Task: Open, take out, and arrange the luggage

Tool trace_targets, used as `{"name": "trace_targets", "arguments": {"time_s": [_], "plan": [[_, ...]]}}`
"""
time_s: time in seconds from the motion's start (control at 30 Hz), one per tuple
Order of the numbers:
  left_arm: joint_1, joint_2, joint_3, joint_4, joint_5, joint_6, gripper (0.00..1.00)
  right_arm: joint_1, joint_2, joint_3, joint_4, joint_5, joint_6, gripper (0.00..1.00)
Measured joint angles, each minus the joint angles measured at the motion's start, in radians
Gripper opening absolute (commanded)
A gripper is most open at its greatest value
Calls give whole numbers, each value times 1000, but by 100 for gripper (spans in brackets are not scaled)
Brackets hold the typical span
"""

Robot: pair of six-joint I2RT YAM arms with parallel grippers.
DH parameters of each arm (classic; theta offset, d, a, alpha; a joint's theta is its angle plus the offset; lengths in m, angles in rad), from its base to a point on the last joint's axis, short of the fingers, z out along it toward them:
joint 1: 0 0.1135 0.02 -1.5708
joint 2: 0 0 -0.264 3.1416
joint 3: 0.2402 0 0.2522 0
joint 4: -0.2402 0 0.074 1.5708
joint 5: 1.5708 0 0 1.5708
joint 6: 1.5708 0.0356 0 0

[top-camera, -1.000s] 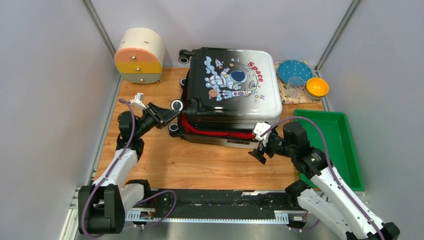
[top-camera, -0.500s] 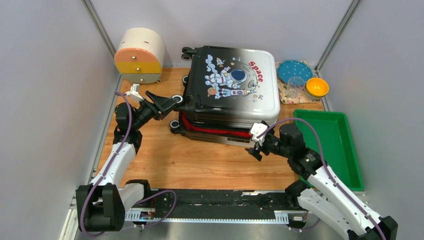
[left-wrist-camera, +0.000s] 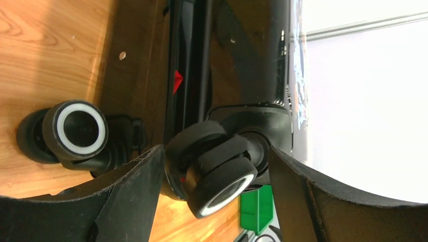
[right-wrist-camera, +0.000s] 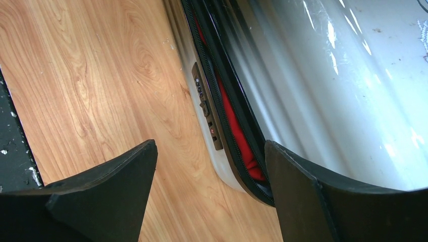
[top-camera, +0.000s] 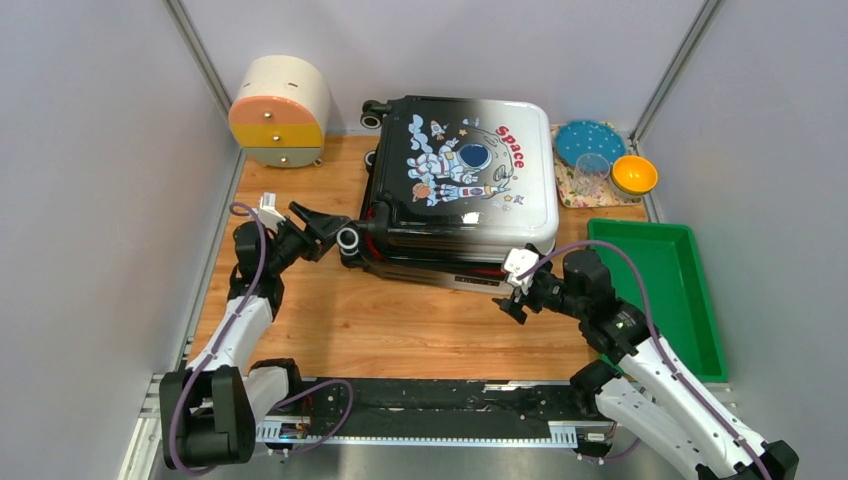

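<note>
The luggage [top-camera: 470, 170], a white-to-black hard shell with an astronaut and red "Space", lies flat at the back middle of the wooden table. Its lid sits slightly ajar, and red fabric [right-wrist-camera: 237, 131] shows in the front zipper gap beside the lock [right-wrist-camera: 206, 108]. My left gripper [top-camera: 335, 235] is open at the case's near left corner. Its jaws stand either side of a black wheel [left-wrist-camera: 217, 171] without gripping it, and a second wheel [left-wrist-camera: 75, 130] lies lower. My right gripper [top-camera: 510, 292] is open and empty at the front right corner [right-wrist-camera: 252, 176].
A round cream box [top-camera: 280, 110] with orange and yellow drawers stands at the back left. A green tray [top-camera: 660, 290] lies along the right side. Behind it are a blue plate [top-camera: 588, 140], a clear cup [top-camera: 592, 168] and an orange bowl [top-camera: 634, 175]. Grey walls close in on both sides.
My left gripper opened and let go of the lid's corner. The lid dropped from its raised tilt, so the red gap is narrower. The right gripper stayed open and barely moved.
</note>
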Motion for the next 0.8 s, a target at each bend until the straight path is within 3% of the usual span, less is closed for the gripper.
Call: {"name": "trace_targets", "arguments": {"time_s": [0.23, 0.8], "plan": [[-8, 43, -11, 10, 16, -13, 83, 0, 2, 0, -2, 0, 0, 84], [-74, 164, -43, 250, 11, -168, 84, 0, 48, 0, 0, -1, 0, 84]]}}
